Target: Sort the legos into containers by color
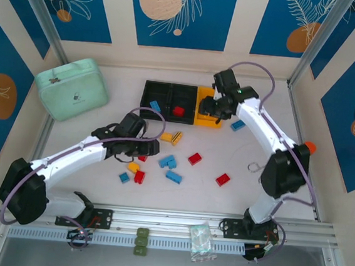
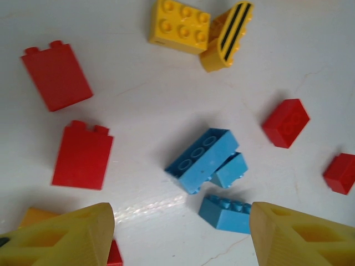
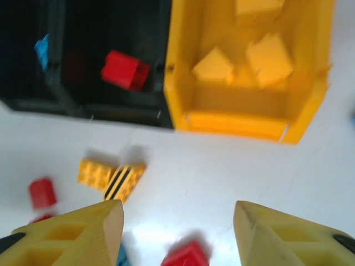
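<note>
The containers stand in a row at the back: two black bins (image 1: pixel 169 89) and a yellow bin (image 1: pixel 204 93). My right gripper (image 1: pixel 216 115) hovers open at the yellow bin's front edge, nothing between its fingers (image 3: pixel 83 233). Inside the yellow bin (image 3: pixel 233 124) lie yellow legos (image 3: pixel 270 58); a red brick (image 3: pixel 125 70) lies in the middle black bin (image 3: pixel 111 111) and a blue one (image 1: pixel 155 106) in the left bin. My left gripper (image 1: pixel 148 148) stands open and empty above loose blue bricks (image 2: pixel 202 158), with red bricks (image 2: pixel 83 155) to their left. A yellow brick (image 2: pixel 178 25) and the striped one (image 2: pixel 227 37) lie beyond.
A mint-green case (image 1: pixel 72 88) sits at the back left. More red bricks (image 1: pixel 222 179) and a blue one (image 1: pixel 237 125) are scattered on the right half of the table. An orange cap (image 1: pixel 309 146) shows behind the right arm. A clear packet (image 1: pixel 200 239) rests on the front rail.
</note>
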You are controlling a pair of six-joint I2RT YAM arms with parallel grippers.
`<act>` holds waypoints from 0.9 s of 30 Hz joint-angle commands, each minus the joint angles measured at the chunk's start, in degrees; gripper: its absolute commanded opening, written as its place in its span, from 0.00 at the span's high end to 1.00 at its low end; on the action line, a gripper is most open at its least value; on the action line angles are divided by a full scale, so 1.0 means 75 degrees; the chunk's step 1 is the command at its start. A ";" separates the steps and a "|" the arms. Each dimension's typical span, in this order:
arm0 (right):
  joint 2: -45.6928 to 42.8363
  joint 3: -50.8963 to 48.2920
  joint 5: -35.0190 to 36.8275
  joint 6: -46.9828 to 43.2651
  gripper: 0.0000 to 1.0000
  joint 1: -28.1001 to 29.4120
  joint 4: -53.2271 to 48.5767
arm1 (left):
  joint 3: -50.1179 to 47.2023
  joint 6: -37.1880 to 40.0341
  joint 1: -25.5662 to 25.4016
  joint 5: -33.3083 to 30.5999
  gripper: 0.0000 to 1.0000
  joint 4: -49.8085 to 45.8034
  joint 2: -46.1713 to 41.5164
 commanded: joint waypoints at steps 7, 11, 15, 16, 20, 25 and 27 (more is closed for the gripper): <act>-0.1691 -0.2615 -0.1460 0.0097 0.44 0.0716 0.1182 | -0.0003 0.0162 0.0071 -0.0843 0.35 -0.1612 -0.0398; -0.2302 -0.3336 -0.2192 0.0153 0.44 0.0891 0.1534 | -0.0113 0.0372 0.0064 -0.1048 0.35 -0.2067 -0.0373; -0.2563 -0.3854 -0.2262 0.0359 0.44 0.1086 0.1698 | -0.0170 0.0450 0.0073 -0.1150 0.32 -0.2341 -0.0086; -0.2585 -0.3939 -0.2233 0.0422 0.44 0.1127 0.1718 | -0.0221 0.0413 0.0064 -0.1156 0.32 -0.2323 0.0009; -0.2569 -0.4143 -0.2221 0.0663 0.44 0.1247 0.1904 | -0.0472 0.0152 0.0068 -0.0920 0.30 -0.1917 0.0332; -0.2414 -0.4076 -0.2120 0.0753 0.44 0.1342 0.1961 | -0.0617 0.0140 0.0070 -0.0846 0.29 -0.1448 0.0826; -0.2360 -0.4028 -0.2092 0.0741 0.44 0.1373 0.1954 | -0.0625 0.0158 0.0066 -0.0837 0.29 -0.1335 0.0986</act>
